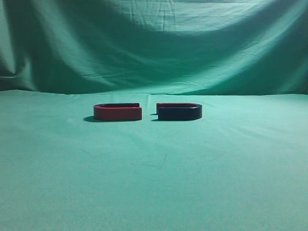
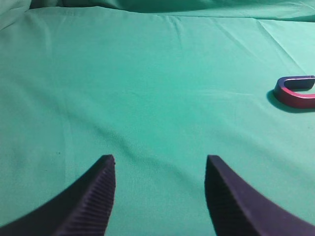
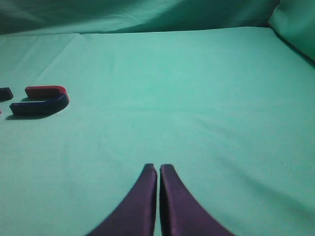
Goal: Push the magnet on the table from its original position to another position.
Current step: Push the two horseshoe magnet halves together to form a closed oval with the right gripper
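Note:
The magnet (image 1: 179, 112), navy-sided with a thin red rim, lies flat on the green table (image 1: 154, 183), right of centre in the exterior view. It also shows at the far left of the right wrist view (image 3: 39, 106). My right gripper (image 3: 158, 169) is shut and empty, hovering over bare cloth well to the right of the magnet. My left gripper (image 2: 158, 164) is open and empty over bare cloth. Neither gripper shows in the exterior view.
A same-sized red-sided U magnet (image 1: 118, 112) lies just left of the navy one, open ends facing with a small gap. It shows at the right edge of the left wrist view (image 2: 295, 93). A green cloth backdrop (image 1: 154, 43) rises behind the table.

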Motion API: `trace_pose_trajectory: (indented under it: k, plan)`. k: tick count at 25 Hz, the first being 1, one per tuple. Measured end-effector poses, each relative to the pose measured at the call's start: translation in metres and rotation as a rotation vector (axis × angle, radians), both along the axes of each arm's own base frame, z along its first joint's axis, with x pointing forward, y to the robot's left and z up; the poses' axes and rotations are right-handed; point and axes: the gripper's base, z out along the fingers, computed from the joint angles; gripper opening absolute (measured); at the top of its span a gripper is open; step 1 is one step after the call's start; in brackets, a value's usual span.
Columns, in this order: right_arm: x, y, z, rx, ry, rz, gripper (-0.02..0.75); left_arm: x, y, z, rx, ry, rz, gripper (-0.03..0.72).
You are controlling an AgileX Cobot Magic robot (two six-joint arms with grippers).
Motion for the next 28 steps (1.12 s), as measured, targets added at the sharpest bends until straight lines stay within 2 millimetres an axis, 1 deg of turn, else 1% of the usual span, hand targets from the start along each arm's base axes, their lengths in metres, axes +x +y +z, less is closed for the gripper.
trace_pose_trajectory:
  k: [20,21,23,25,27,28]
  plan:
    - [0.0,0.0,0.001,-0.005,-0.011,0.002,0.0,0.0,0.0,0.0,0.0,0.0,0.0,0.372]
    - [0.001,0.0,0.003,0.005,-0.042,0.003,0.0,0.0,0.0,0.0,0.0,0.0,0.0,0.372]
    - [0.003,0.002,0.014,0.099,-0.15,0.004,0.0,0.0,0.0,0.0,0.0,0.0,0.0,0.372]
    - [0.004,0.002,0.032,0.185,-0.344,0.001,0.0,0.0,0.0,0.0,0.0,0.0,0.0,0.372]
    - [0.001,0.0,0.05,0.226,-0.536,-0.001,0.0,0.0,0.0,0.0,0.0,0.0,0.0,0.372]
    - [0.0,0.0,0.056,0.232,-0.603,-0.002,0.0,0.0,0.0,0.0,0.0,0.0,0.0,0.372]
